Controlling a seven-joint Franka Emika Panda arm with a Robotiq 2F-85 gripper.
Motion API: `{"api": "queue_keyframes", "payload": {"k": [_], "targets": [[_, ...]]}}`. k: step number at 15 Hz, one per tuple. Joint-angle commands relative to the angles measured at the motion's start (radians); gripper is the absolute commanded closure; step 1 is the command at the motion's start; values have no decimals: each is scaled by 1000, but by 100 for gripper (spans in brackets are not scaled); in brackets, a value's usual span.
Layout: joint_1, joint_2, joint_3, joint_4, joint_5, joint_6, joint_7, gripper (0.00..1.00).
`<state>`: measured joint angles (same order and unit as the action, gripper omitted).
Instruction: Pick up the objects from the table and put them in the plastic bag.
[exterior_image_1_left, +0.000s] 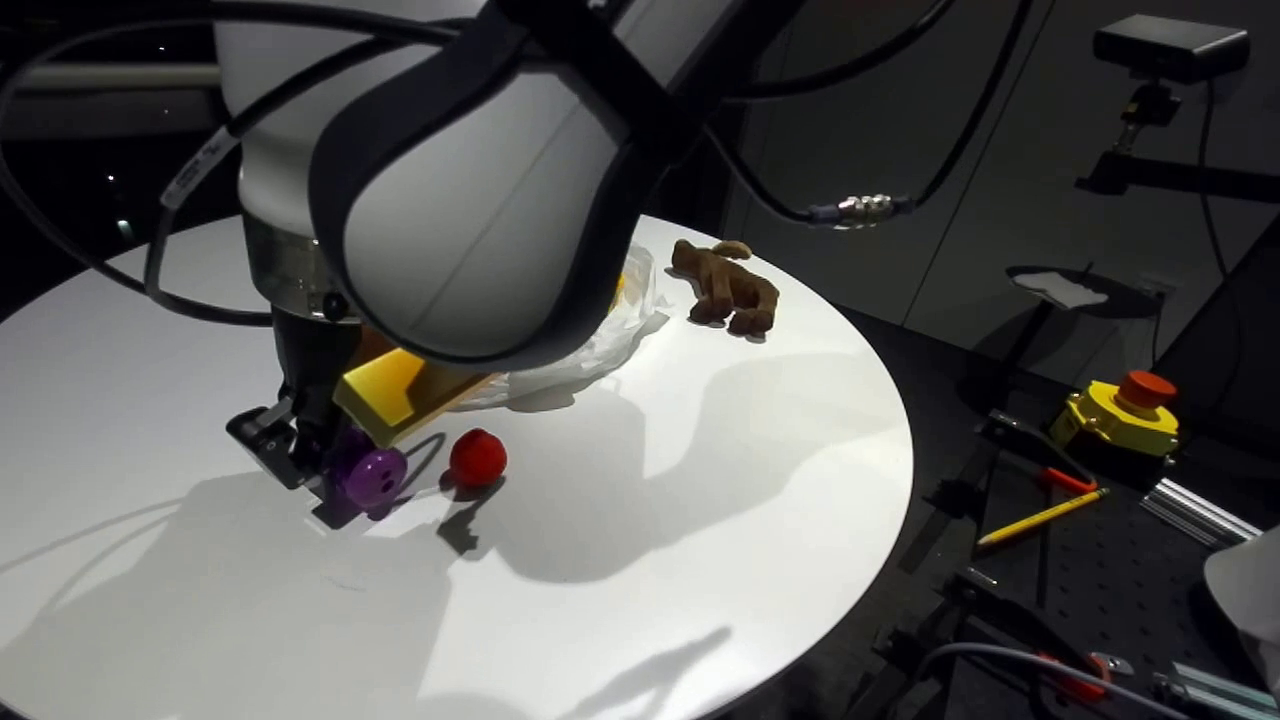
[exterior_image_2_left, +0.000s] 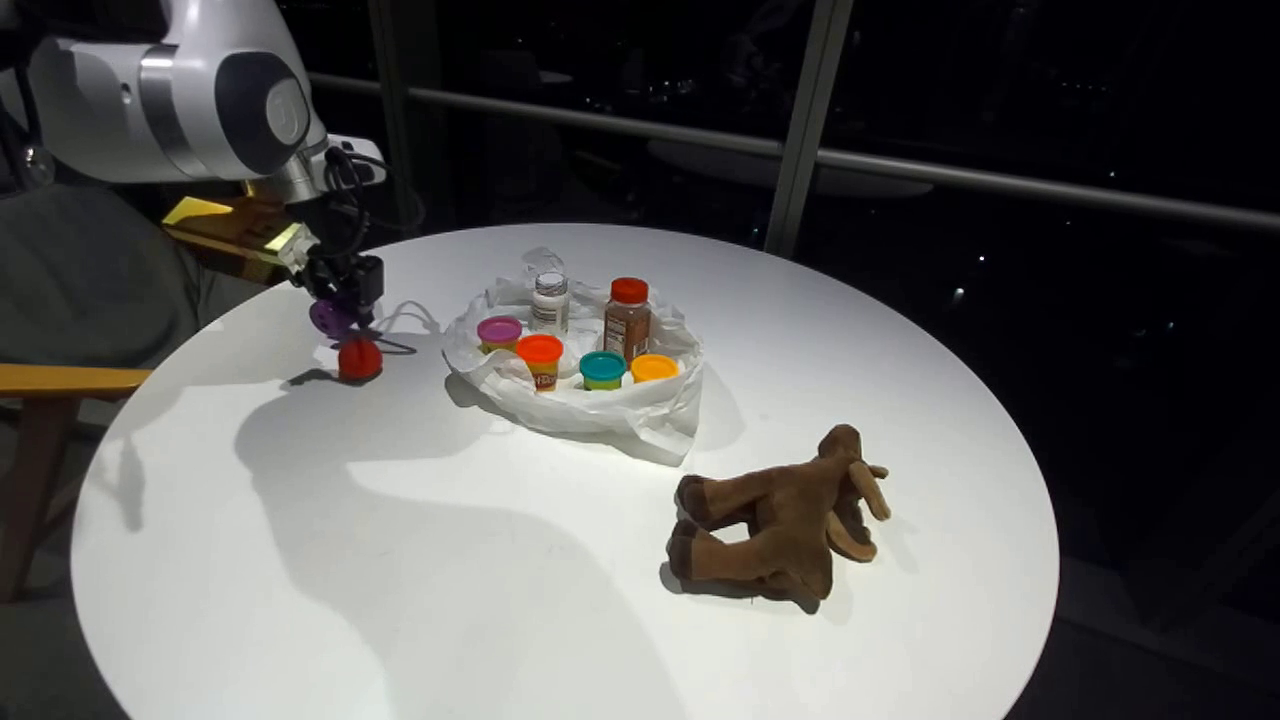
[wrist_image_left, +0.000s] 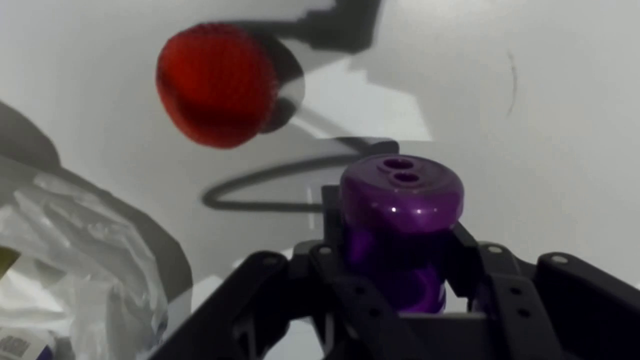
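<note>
Dark windows (exterior_image_2_left: 960, 130) back a round white table (exterior_image_2_left: 560, 540). Left of the plastic bag (exterior_image_2_left: 570, 412) in both exterior views, the gripper (wrist_image_left: 397, 225) has its jaws in against both sides of a glossy purple piece (wrist_image_left: 402, 197), with no gap showing in the wrist view; whether the piece touches the table I cannot tell. Picking it up looks like the step in hand. To do it well, let the squeeze settle, since so smooth and rounded a surface may slip, then lift straight up, clear of the red ball (wrist_image_left: 217, 85) that lies nearby, also left of the bag and apart from it. Carry the piece higher than the bag's flimsy rim and the 6 containers (exterior_image_2_left: 602, 371) standing inside, from the purple-lidded tub (exterior_image_2_left: 499, 335) at the bag's left, past the tall red-capped jar (exterior_image_2_left: 627, 325), to the yellow-lidded tub (exterior_image_2_left: 655, 368) at its right. Lowering it into a gap among them before letting go should keep the gripper from snagging the thin plastic or toppling the jar. Right of the bag, the brown toy animal (exterior_image_2_left: 790, 510) lies on the table and can wait.
</note>
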<state>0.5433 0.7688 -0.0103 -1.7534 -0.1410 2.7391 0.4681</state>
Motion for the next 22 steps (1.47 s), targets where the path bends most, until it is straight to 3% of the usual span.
{"api": "queue_keyframes", "payload": {"k": [1, 4, 9, 15, 22], "targets": [[66, -106, -111, -33, -42, 18, 67, 77], [70, -163, -205, -24, -70, 9, 114, 77], [-34, -135, -280, 0, -85, 13, 129, 77], [-166, -51, -253, 5, -50, 18, 93, 77], [-202, -54, -193, -11, -6, 25, 75, 77]]}}
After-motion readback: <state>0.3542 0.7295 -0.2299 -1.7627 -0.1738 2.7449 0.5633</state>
